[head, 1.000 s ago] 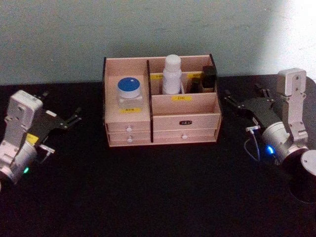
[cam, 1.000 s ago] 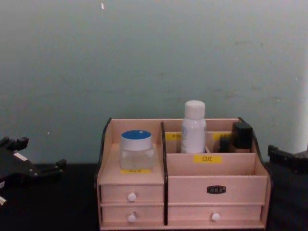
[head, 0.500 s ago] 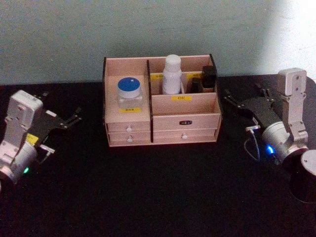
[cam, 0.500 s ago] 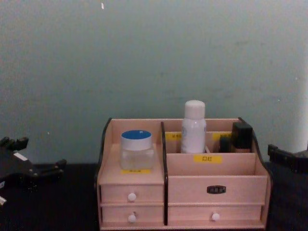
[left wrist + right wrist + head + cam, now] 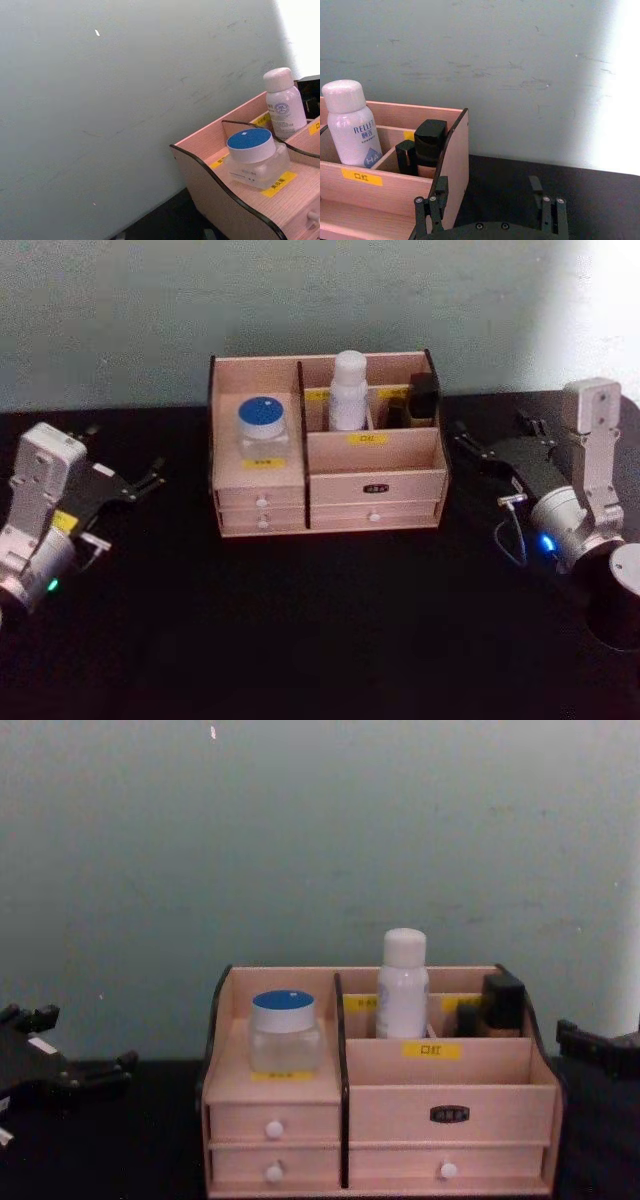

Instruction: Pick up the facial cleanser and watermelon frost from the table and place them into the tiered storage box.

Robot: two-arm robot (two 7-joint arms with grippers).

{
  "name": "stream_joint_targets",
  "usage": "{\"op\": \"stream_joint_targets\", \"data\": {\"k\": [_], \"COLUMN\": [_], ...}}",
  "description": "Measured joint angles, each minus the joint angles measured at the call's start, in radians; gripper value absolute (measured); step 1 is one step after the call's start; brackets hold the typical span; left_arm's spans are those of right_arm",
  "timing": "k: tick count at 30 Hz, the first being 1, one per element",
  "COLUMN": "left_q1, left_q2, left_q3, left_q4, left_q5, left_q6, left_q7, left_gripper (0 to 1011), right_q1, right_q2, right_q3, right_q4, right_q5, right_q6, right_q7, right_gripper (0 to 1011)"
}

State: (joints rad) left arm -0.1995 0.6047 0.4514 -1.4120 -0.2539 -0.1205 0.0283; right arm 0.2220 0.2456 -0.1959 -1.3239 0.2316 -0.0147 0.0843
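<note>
both items sit in the box, pincers held either side

the tiered storage box (image 5: 327, 455) stands on the black table (image 5: 320, 640) against the wall. a clear jar with a blue lid (image 5: 263, 424) sits on its left tier above the two small drawers. a white bottle (image 5: 348, 390) stands upright in a rear compartment, with a dark bottle (image 5: 423, 398) in the compartment to its right. the left pincer (image 5: 148, 480) hovers above the table well left of the box, fingers apart and empty. the right pincer (image 5: 490, 440) hovers just right of the box, fingers apart, holding nothing.
</note>
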Motion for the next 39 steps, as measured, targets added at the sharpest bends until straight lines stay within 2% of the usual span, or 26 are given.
{"op": "stream_joint_targets", "data": {"k": [39], "left_q1": [0.0], "left_q2": [0.0], "left_q3": [0.0], "left_q4": [0.0], "left_q5": [0.0], "left_q6": [0.0], "left_q7": [0.0], "left_gripper": [1001], "right_q1": [0.0], "right_q2": [0.0], "right_q3": [0.0], "right_q4": [0.0], "right_q5": [0.0], "right_q6": [0.0], "right_q7": [0.0], "right_gripper": [1003]}}
